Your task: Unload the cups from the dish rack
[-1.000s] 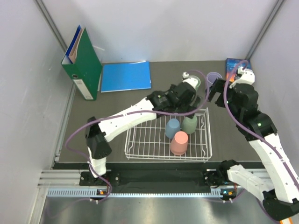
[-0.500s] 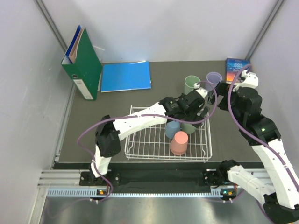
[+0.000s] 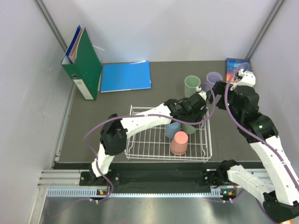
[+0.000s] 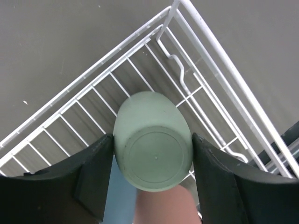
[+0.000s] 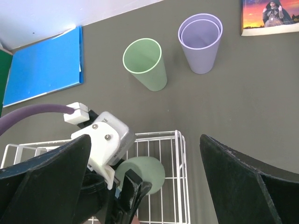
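Note:
The white wire dish rack (image 3: 145, 144) holds three upside-down cups: sage green (image 3: 189, 128), dusty blue (image 3: 172, 129) and salmon pink (image 3: 179, 143). My left gripper (image 4: 153, 140) reaches down in the rack's far right corner. Its fingers (image 4: 100, 172) press both sides of the green cup (image 4: 153, 154), which stands on the wires. Behind the rack, a second green cup (image 5: 145, 65) and a lavender cup (image 5: 201, 42) stand upright on the table. My right gripper (image 5: 145, 138) hangs open and holds nothing, high above the rack's far right corner (image 5: 180, 154).
A green binder (image 3: 83, 63) stands at the back left with a blue folder (image 3: 126, 76) lying beside it. A book (image 3: 237, 65) lies at the back right corner. Grey walls enclose the table on three sides.
My left gripper lowered to the green cup inside the rack, and its jaws narrowed onto the cup. The right arm shifted only slightly.

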Available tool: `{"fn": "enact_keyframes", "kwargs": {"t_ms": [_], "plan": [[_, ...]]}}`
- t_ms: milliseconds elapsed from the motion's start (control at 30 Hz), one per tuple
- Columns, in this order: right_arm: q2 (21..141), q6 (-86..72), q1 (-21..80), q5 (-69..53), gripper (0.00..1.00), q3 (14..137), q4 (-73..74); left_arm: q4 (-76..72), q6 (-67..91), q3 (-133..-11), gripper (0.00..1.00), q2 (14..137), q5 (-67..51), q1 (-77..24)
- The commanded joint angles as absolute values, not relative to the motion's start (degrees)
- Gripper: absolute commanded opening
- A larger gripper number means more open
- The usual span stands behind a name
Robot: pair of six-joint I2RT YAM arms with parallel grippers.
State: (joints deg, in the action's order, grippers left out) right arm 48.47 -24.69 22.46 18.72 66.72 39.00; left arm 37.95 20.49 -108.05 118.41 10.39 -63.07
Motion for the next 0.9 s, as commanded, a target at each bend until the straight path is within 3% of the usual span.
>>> {"fn": "enact_keyframes", "kwargs": {"t_ms": [0, 33, 100, 133, 233, 533, 633, 800, 867], "plan": [[48.7, -24.2, 23.2, 16.2, 1.0, 67.7, 35.1, 37.2, 19.2, -106.7, 0.42, 117.5, 11.8, -62.7], [48.7, -24.2, 23.1, 16.1, 1.0, 67.8, 35.0, 37.3, 19.2, -106.4, 0.34, 117.1, 12.2, -62.7], [48.9, -24.3, 23.2, 16.3, 1.0, 68.5, 34.7, 37.2, 19.1, -106.2, 0.28, 116.5, 12.7, -62.7], [49.0, -24.2, 23.2, 16.4, 1.0, 68.9, 34.7, 37.4, 19.0, -106.1, 0.16, 115.8, 12.9, -62.7], [49.2, -23.9, 23.1, 17.5, 1.0, 71.4, 35.1, 38.8, 18.7, -107.5, 0.0, 113.8, 14.7, -62.7], [51.6, -21.3, 22.7, 24.0, 1.0, 83.4, 34.8, 43.0, 16.8, -117.7, 0.0, 105.0, 22.6, -59.8], [52.9, -21.5, 22.5, 24.3, 1.0, 83.7, 33.2, 42.8, 20.1, -116.9, 0.0, 100.2, 20.5, -51.7], [54.4, -24.2, 22.5, 15.5, 1.0, 80.1, 27.3, 28.4, 33.1, -97.7, 0.0, 86.4, 5.9, -35.4], [54.7, -25.1, 22.4, 9.9, 1.0, 77.5, 24.6, 20.3, 40.4, -87.2, 0.0, 81.2, -8.2, -27.9]]}}
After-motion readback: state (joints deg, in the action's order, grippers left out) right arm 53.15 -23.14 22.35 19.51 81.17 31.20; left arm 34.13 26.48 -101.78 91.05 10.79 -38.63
